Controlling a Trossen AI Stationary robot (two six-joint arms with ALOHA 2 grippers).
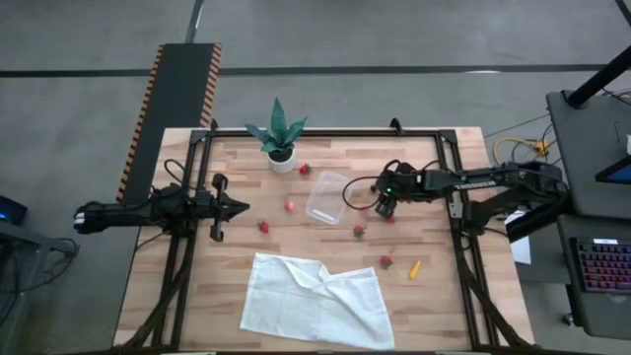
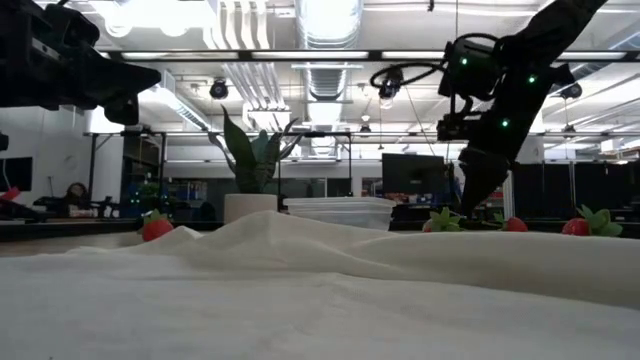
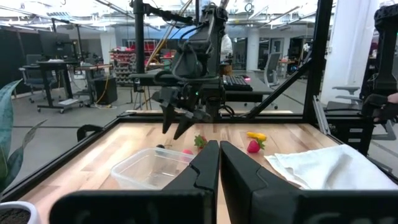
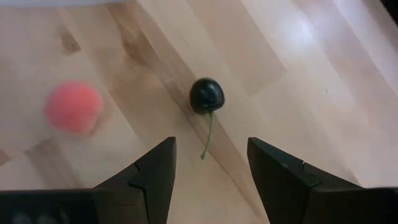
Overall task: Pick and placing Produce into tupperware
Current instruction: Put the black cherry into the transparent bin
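The right gripper (image 1: 385,207) hangs just right of the clear tupperware (image 1: 325,196), pointing down, its fingers about half open with nothing between them. In its wrist view a dark cherry (image 4: 206,94) with a thin green stem lies on the bare wood straight ahead of the gap, and a red strawberry piece (image 4: 73,107) sits a little apart from it.

The step in hand looks like the pick of that cherry. To do it well, the gripper should come straight down with the fruit centred between the fingers, so both meet it together; a round berry will likely roll away if one finger touches first. The stem trails toward the gripper, so closing on the body rather than the stem seems safer. The strawberry alongside could get nudged if the spread fingers drift sideways.

The tupperware's near-right rim lies close to the gripper, so the carry is short, but the lift should clear that rim before moving left. The container holds no fruit that I can make out.

Other pieces lie scattered: strawberries left of the container (image 1: 290,205), near its front (image 1: 359,231) and farther toward the near edge (image 1: 385,261), plus an orange-yellow piece (image 1: 415,267). The white cloth (image 1: 315,301) covers the near middle, and the potted plant (image 1: 280,138) stands at the far side.

The left gripper (image 1: 237,207) waits at the left, closed on nothing and well apart from the work.
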